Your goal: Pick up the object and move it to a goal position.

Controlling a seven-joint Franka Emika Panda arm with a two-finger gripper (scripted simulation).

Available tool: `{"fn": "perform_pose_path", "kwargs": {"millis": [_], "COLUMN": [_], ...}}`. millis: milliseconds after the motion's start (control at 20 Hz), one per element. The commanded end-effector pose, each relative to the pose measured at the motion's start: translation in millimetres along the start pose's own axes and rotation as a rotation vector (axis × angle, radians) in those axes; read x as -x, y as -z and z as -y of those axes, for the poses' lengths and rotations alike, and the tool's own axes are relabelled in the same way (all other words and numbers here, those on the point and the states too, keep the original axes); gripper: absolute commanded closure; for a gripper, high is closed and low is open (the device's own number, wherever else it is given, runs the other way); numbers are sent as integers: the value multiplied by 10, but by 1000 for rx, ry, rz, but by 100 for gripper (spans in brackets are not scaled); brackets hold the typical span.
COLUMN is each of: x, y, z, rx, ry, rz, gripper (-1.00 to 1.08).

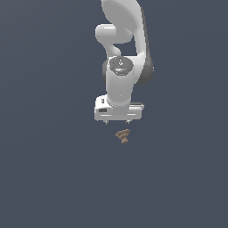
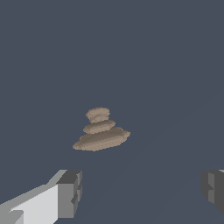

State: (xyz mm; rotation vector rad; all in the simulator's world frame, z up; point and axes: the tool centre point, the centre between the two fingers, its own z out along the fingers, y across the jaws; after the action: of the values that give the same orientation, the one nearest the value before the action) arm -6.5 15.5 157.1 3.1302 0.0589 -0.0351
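The object is a tiny brown layered, ridged lump lying on the flat dark grey surface. In the exterior view it sits just in front of and below the white gripper, apart from it. In the wrist view the object looks like stacked flat discs, wide at the base. The gripper is open, its two grey fingertips spread far apart with nothing between them. The object lies ahead of the fingers, untouched.
The white arm rises behind the gripper in the exterior view. The dark grey surface spreads all around with no other objects in view. No goal marker shows.
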Motion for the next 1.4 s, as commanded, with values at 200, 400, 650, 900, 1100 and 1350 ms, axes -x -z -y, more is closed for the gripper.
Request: {"fn": "perform_pose_path", "kwargs": {"millis": [200,400,650,900,1100,1350], "x": [26,89,104,95,86,66], "y": [-31,-94,-106,-110,-127,-157], "z": [-78,-253,-291,-269,-251,-207], "rx": [4,12,14,13,12,11], "ry": [-12,-32,-30,-53,-95,-175], "rz": [12,40,46,43,42,38], "gripper": [-92,-92,-92,-92,-92,-92]}}
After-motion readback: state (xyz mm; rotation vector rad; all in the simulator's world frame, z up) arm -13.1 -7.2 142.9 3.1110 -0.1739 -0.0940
